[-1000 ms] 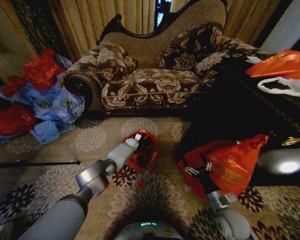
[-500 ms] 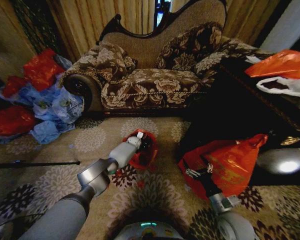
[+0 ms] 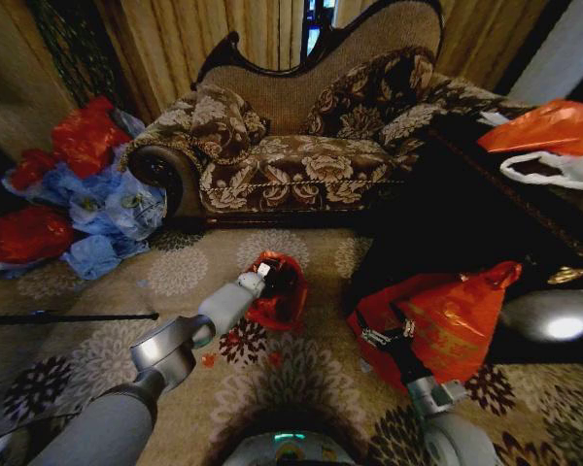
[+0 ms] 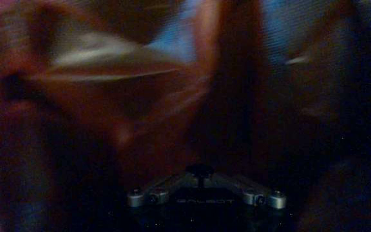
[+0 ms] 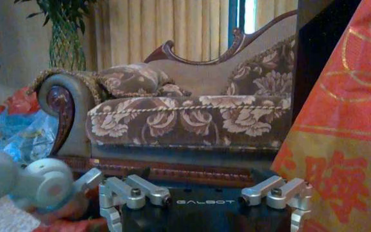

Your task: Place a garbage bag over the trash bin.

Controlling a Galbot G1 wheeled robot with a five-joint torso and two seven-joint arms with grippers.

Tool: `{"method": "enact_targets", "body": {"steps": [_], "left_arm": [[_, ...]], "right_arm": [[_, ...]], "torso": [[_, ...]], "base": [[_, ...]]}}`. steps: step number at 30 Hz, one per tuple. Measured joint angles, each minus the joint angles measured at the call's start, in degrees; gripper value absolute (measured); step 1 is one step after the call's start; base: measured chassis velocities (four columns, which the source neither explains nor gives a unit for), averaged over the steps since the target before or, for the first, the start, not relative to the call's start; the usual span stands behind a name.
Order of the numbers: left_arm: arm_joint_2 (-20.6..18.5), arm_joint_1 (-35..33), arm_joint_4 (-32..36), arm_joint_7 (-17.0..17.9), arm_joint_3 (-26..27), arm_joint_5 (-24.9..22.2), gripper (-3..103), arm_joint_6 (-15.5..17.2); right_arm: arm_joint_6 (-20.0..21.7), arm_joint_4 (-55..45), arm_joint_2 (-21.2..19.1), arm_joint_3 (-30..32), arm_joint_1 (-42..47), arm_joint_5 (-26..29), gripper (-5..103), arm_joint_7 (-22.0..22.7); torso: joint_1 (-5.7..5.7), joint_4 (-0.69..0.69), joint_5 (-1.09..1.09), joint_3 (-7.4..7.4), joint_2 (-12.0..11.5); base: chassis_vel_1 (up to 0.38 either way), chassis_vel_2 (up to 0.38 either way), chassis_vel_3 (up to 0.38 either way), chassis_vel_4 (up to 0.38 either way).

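Garbage bag (image 3: pixel 284 291) – red, crinkled – drapes the trash bin (image 3: pixel 282 279).

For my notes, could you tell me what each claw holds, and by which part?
Left claw is at the garbage bag; any hold cannot be told. Right claw holds nothing.

A: Garbage bag (image 3: pixel 278 291) is showing glossy red, black trash bin (image 3: pixel 284 282) inside. Carpet (image 3: pixel 301 369)?
B: Beige, dark floral medallions. Sofa (image 3: pixel 291 165) is showing brown with cream flowers.
A: Big bag (image 3: pixel 447 316)?
B: Orange-red, yellowish print. Pile (image 3: pixel 78 194) is mixing red and blue.
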State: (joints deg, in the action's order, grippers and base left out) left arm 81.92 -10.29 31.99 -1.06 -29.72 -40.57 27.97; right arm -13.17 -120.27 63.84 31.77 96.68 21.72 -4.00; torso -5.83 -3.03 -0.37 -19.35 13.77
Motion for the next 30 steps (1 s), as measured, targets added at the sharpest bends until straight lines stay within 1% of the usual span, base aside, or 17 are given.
{"method": "enact_targets", "body": {"steps": [1,2,3,4,5,6,7,9,12,18,21,22,23,25,27,29,30], "left_arm": [[0.9,0.2,-0.7,0.0,0.5,-0.1,0,-0.2],[2.5,0.7,-2.0,0.1,1.7,-0.2,0,-1.3],[3.0,0.9,-2.4,0.2,2.2,-0.3,0,-2.0],[3.0,0.9,-2.4,0.2,2.2,-0.3,0,-2.0],[3.5,0.9,-2.8,0.5,2.8,-0.6,0,-2.1],[3.5,1.3,-3.0,1.0,3.3,-0.9,0,-2.2],[3.5,1.3,-3.0,1.0,3.3,-0.9,0,-2.2],[2.6,2.3,-3.2,1.8,3.8,-1.5,0,-2.2],[0.6,2.4,-2.5,2.7,3.4,-2.2,0,-0.5],[-0.7,2.4,-0.8,3.6,3.3,-3.7,0,2.0],[-1.0,2.9,-0.4,3.2,2.8,-3.9,0,4.6],[-1.0,2.9,0.6,2.6,2.4,-4.5,0,6.6],[-1.0,2.9,0.6,2.6,2.4,-4.5,0,6.6],[-0.4,2.9,1.5,1.5,1.7,-5.1,0,8.3],[0.4,2.9,1.2,1.2,1.6,-5.2,0,8.3],[2.2,3.2,-0.6,1.2,2.1,-5.1,0,6.9],[2.2,3.2,-0.6,1.2,2.1,-5.1,0,6.9]], "right_arm": [[0.0,0.0,0.0,0.0,0.1,0.0,100,0.0],[0.0,0.0,0.1,0.0,0.3,0.0,100,0.0],[0.0,-0.1,0.2,-0.1,0.3,0.0,100,0.0],[0.0,-0.1,0.2,-0.1,0.3,0.0,100,0.0],[0.0,-0.1,0.3,-0.3,0.5,-0.1,100,0.0],[0.0,-0.2,0.4,-0.5,0.5,-0.1,100,0.1],[0.0,-0.2,0.4,-0.5,0.5,-0.1,100,0.1],[0.0,-0.3,0.6,-0.7,0.6,-0.1,100,0.2],[0.0,-0.3,0.8,-0.7,0.8,0.0,100,0.3],[-0.1,-0.3,0.8,-0.7,1.2,0.1,100,0.3],[-0.1,-0.3,0.8,-0.5,1.6,0.1,100,0.3],[-0.2,-0.3,0.9,-0.4,1.8,0.1,100,0.3],[-0.2,-0.3,0.9,-0.4,1.8,0.1,100,0.3],[-0.3,-0.3,0.9,-0.1,2.1,0.1,100,0.3],[-0.3,-0.2,0.9,0.0,2.2,0.1,100,0.3],[-0.4,-0.1,1.0,0.2,2.3,0.1,100,0.3],[-0.4,-0.1,1.0,0.2,2.3,0.1,100,0.3]], "torso": [[0.0,0.0,0.0,0.0,0.0],[-0.02,-0.05,-0.02,-0.02,0.0],[-0.05,-0.21,-0.16,-0.06,-0.1],[-0.05,-0.21,-0.16,-0.06,-0.1],[-0.13,-0.27,-0.23,-0.13,-0.1],[-0.14,-0.24,-0.09,-0.14,-0.1],[-0.14,-0.24,-0.09,-0.14,-0.1],[-0.06,-0.16,-0.07,-0.04,-0.1],[-0.08,-0.05,-0.08,-0.07,-0.1],[-0.05,-0.11,-0.07,-0.04,-0.1],[-0.06,-0.08,-0.03,-0.04,-0.1],[-0.06,-0.08,-0.05,-0.04,-0.1],[-0.06,-0.08,-0.05,-0.04,-0.1],[-0.05,-0.09,-0.03,-0.03,-0.1],[-0.05,-0.09,-0.03,-0.03,-0.1],[-0.05,-0.09,-0.05,-0.04,-0.1],[-0.05,-0.09,-0.05,-0.04,-0.1]], "base": [[0.0,0.0,0.0,0.0],[0.0,0.0,0.0,0.0],[0.0,0.0,0.0,0.0],[0.0,0.0,0.0,0.0],[-0.063,-0.021,-0.017,-0.054],[-0.051,-0.022,-0.017,-0.038],[-0.051,-0.022,-0.017,-0.038],[0.0,0.0,0.0,0.0],[0.034,0.002,0.001,0.009],[0.0,0.0,0.0,0.0],[0.0,0.0,0.0,0.0],[0.0,0.0,0.0,0.0],[0.0,0.0,0.0,0.0],[0.0,0.0,0.0,0.0],[0.0,0.0,0.0,0.0],[0.0,0.0,0.0,0.0],[0.0,0.0,0.0,0.0]]}}
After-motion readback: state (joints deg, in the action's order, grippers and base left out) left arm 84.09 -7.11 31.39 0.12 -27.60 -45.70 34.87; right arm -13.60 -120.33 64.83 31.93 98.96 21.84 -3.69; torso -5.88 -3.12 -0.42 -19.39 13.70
